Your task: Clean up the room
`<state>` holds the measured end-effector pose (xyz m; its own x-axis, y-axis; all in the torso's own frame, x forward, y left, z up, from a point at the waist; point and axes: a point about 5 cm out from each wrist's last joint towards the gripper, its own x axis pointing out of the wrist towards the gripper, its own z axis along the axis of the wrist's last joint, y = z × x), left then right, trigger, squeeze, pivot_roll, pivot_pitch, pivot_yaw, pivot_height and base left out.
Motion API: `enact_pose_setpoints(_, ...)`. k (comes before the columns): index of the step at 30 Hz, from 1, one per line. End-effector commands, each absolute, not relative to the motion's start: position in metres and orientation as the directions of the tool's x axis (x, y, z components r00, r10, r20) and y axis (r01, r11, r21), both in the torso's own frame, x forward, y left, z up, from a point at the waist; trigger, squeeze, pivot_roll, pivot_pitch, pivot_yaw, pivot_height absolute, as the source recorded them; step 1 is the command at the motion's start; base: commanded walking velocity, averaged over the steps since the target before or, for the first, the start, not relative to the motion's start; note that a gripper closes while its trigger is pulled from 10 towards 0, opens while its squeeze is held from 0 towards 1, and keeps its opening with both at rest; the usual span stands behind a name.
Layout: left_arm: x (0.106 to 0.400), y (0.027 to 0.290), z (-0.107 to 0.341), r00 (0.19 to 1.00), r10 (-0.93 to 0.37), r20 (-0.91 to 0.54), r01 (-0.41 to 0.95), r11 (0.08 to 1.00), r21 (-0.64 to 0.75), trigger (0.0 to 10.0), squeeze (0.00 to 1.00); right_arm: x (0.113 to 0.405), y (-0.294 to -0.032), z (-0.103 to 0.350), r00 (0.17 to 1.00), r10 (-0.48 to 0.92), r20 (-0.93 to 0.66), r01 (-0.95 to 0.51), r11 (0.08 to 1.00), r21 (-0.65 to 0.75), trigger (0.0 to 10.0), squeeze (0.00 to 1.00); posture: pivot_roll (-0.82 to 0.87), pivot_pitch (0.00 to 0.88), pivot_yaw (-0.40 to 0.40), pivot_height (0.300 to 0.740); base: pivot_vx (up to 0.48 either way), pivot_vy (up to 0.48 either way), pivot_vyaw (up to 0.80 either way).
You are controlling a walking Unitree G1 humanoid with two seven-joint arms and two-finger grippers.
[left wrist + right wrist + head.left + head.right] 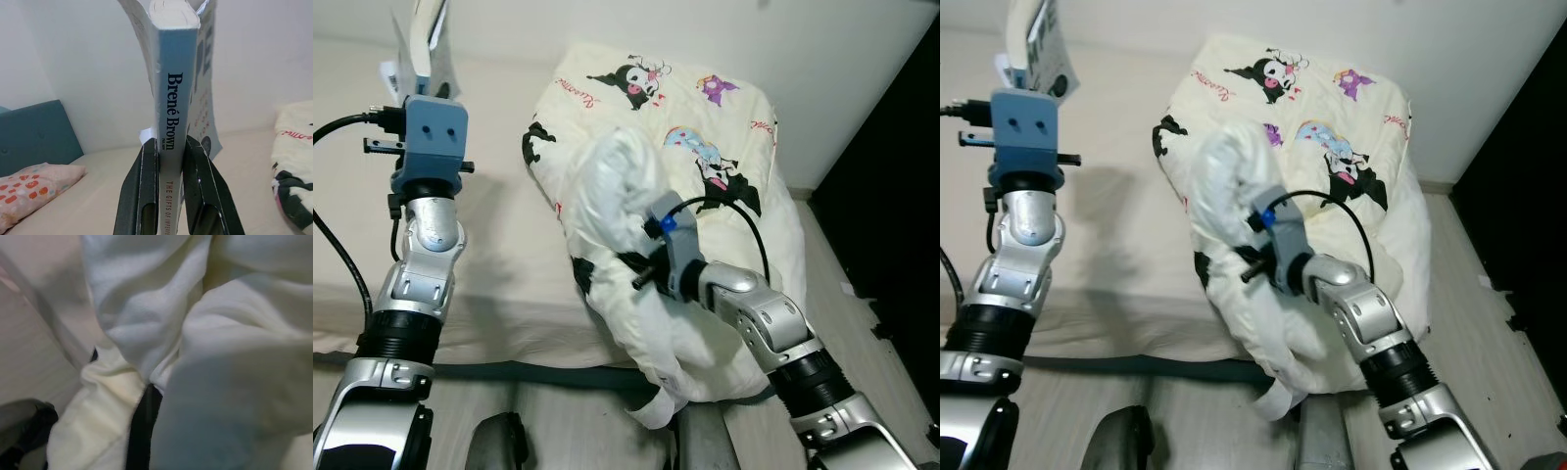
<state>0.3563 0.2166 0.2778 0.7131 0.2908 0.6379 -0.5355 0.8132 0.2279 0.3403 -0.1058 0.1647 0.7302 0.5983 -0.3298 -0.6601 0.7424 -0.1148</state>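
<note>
Left gripper [170, 161] is up high over the bed [509, 245], fingers clamped on the spine of a book [171, 98], which stands upright, long axis vertical, pages fanning at the top. Right gripper [641, 257] is buried in the duvet [705, 117], which lies heaped along the bed's right side; whether those fingers are apart or closed, I can't tell. To do this well, I'd say lift the bunched fold slowly and spread it flat, keeping the book level and clear.

Silver arms, blue wrists, blk cables
</note>
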Motion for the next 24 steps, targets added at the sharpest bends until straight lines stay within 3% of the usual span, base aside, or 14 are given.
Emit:
enact_pose_setpoints(1,0.354,0.211,0.289,0.689,0.273,0.671,-0.529,0.823,0.208,0.0,0.0,0.339,-0.111,0.157,0.729,0.576,-0.37,-0.652,0.748,-0.121,10.0,0.67,-0.06,0.032,-0.007,0.5,0.0,0.0,0.0)
enact_pose_setpoints(2,0.353,0.212,0.291,0.686,0.278,0.672,-0.533,0.821,0.205,0.0,0.0,0.336,-0.11,0.153,0.709,0.595,-0.38,-0.673,0.731,-0.112,10.0,1.0,-0.06,0.032,-0.008,0.5,0.0,0.0,0.0)
enact_pose_setpoints(4,0.351,0.213,0.295,0.68,0.284,0.676,-0.543,0.815,0.203,0.0,0.0,0.327,-0.099,0.147,0.625,0.684,-0.377,-0.761,0.641,-0.099,10.0,1.0,-0.06,0.032,-0.015,0.5,0.0,0.0,0.0)
enact_pose_setpoints(5,0.351,0.213,0.295,0.68,0.284,0.676,-0.543,0.815,0.203,0.0,0.0,0.327,-0.099,0.147,0.625,0.684,-0.377,-0.761,0.641,-0.099,10.0,1.0,-0.06,0.032,-0.015,0.5,0.0,0.0,0.0)
enact_pose_setpoints(7,0.349,0.214,0.297,0.676,0.287,0.679,-0.548,0.811,0.203,0.0,0.0,0.312,-0.08,0.144,0.495,0.79,-0.362,-0.863,0.495,-0.101,10.0,1.0,-0.06,0.032,-0.016,0.5,0.0,0.0,0.0)
enact_pose_setpoints(11,0.347,0.213,0.298,0.677,0.287,0.678,-0.55,0.809,0.207,0.0,0.0,0.302,-0.065,0.139,0.386,0.847,-0.366,-0.918,0.39,-0.068,10.0,1.0,-0.06,0.03,-0.019,0.5,0.0,0.0,0.0)
enact_pose_setpoints(13,0.347,0.213,0.298,0.677,0.287,0.678,-0.55,0.809,0.207,0.0,0.0,0.302,-0.065,0.139,0.386,0.847,-0.366,-0.918,0.39,-0.068,10.0,1.0,-0.06,0.03,-0.019,0.5,0.0,0.0,0.0)
enact_pose_setpoints(14,0.346,0.212,0.299,0.678,0.283,0.678,-0.549,0.809,0.211,0.0,0.0,0.292,-0.061,0.137,0.307,0.872,-0.382,-0.95,0.306,-0.065,10.0,1.0,-0.06,0.031,-0.023,0.5,0.0,0.0,0.0)
enact_pose_setpoints(17,0.345,0.211,0.299,0.679,0.28,0.679,-0.549,0.808,0.215,0.0,0.0,0.29,-0.062,0.138,0.293,0.876,-0.383,-0.955,0.291,-0.064,10.0,1.0,-0.06,0.032,-0.023,0.5,0.0,0.0,0.0)
enact_pose_setpoints(18,0.345,0.211,0.299,0.679,0.277,0.68,-0.547,0.808,0.218,0.0,0.0,0.291,-0.068,0.137,0.31,0.863,-0.399,-0.95,0.303,-0.083,10.0,0.45,-0.06,0.032,-0.021,0.5,0.0,0.0,0.0)
enact_pose_setpoints(20,0.345,0.211,0.299,0.679,0.277,0.68,-0.547,0.808,0.218,0.0,0.0,0.291,-0.068,0.137,0.31,0.863,-0.399,-0.95,0.303,-0.083,10.0,0.45,-0.06,0.032,-0.021,0.5,0.0,0.0,0.0)
enact_pose_setpoints(21,0.345,0.211,0.3,0.679,0.275,0.681,-0.547,0.808,0.219,0.0,0.0,0.295,-0.079,0.138,0.353,0.839,-0.413,-0.934,0.344,-0.1,10.0,0.0,-0.06,0.032,-0.02,0.5,0.0,0.0,0.0)
enact_pose_setpoints(22,0.345,0.21,0.301,0.678,0.271,0.683,-0.546,0.808,0.221,0.0,0.0,0.301,-0.093,0.139,0.417,0.803,-0.426,-0.906,0.407,-0.12,10.0,0.0,-0.07,0.033,-0.019,0.5,0.0,0.0,0.0)
enact_pose_setpoints(24,0.345,0.21,0.302,0.679,0.27,0.683,-0.545,0.808,0.222,0.0,0.0,0.304,-0.103,0.14,0.453,0.779,-0.432,-0.887,0.443,-0.131,10.0,0.0,-0.07,0.033,-0.02,0.5,0.0,0.0,0.0)
